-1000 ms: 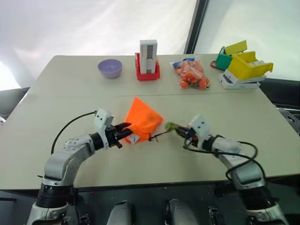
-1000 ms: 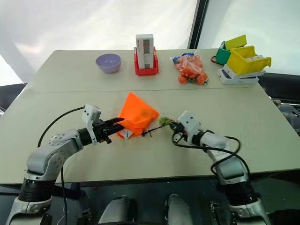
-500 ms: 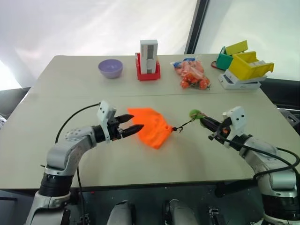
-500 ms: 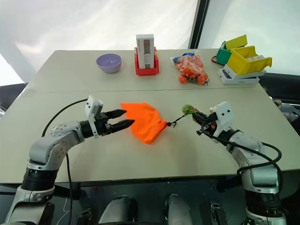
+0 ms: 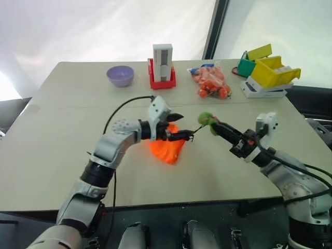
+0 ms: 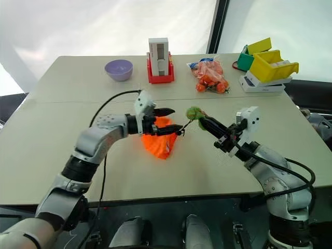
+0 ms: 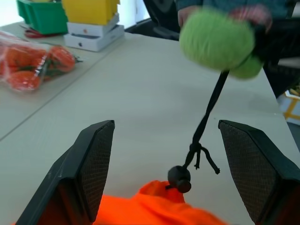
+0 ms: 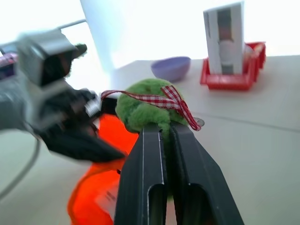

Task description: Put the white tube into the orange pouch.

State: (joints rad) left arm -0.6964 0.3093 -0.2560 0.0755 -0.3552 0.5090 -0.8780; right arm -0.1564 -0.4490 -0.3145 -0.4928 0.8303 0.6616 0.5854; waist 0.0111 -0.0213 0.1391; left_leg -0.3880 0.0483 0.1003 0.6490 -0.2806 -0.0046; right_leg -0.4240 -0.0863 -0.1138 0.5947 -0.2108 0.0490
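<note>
The orange pouch [image 5: 167, 149] lies mid-table, its gathered neck drawn up by a taut black cord. That cord ends in a lime-green ball [image 5: 206, 120], and my right gripper [image 8: 164, 130] is shut on the ball, held above the table to the pouch's right. My left gripper [image 5: 180, 127] is open, with one finger on each side of the pouch's neck and the cord knot [image 7: 179, 176]. The left wrist view shows nothing touching either pad [image 7: 96, 164]. The white tube is hidden.
Along the far edge stand a purple bowl [image 5: 120, 76], a white-grey block in a red base [image 5: 163, 65] and a clear bag of round orange fruits [image 5: 210, 83]. Yellow and green bins [image 5: 270, 70] sit on white boxes at the far right.
My left gripper let go of the pouch's edge, opened and swung right to straddle its neck. My right gripper lifted the green ball up and to the right, drawing the cord tight.
</note>
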